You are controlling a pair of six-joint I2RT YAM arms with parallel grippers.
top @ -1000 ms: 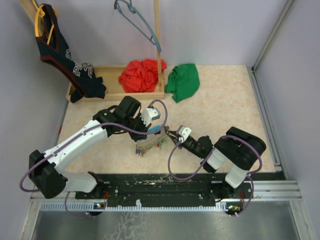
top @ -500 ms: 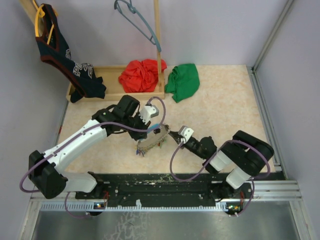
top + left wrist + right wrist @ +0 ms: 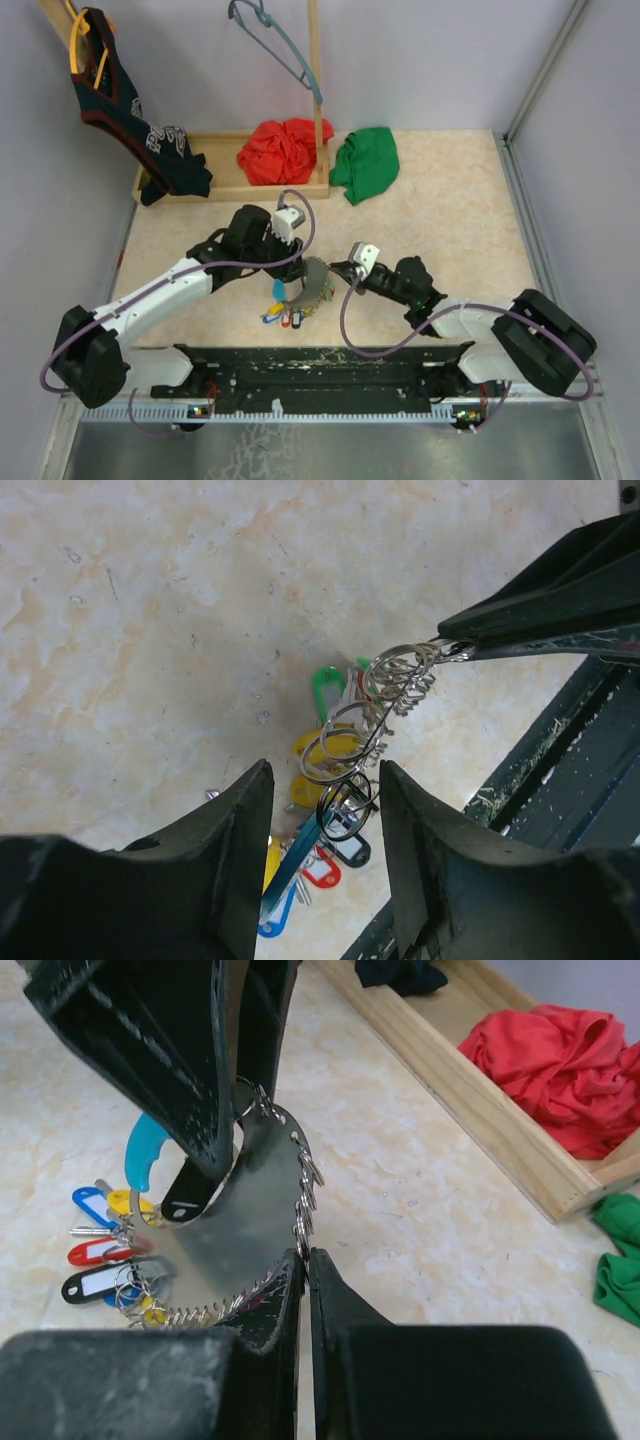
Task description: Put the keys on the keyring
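- The keys hang bunched above the table on the near side of the keyring, at its lower end. Their red, blue, yellow, green and black tags are fanned out.
- The keyring stands up off the table as a curved grey metal piece with a light blue end. Small wire rings line its outer edge.
- On the keyring's right, the right gripper has its claw pinched tight on that ring-lined edge.
- On the keyring's left, the left gripper points down over the upper end. Its claw is partly spread, with the rings in the gap and no visible clamp.
- Well beyond the keyring, a wooden tray holds a red cloth, with a green cloth just beside it.
- Farthest back hang a blue-grey hanger and a dark garment.
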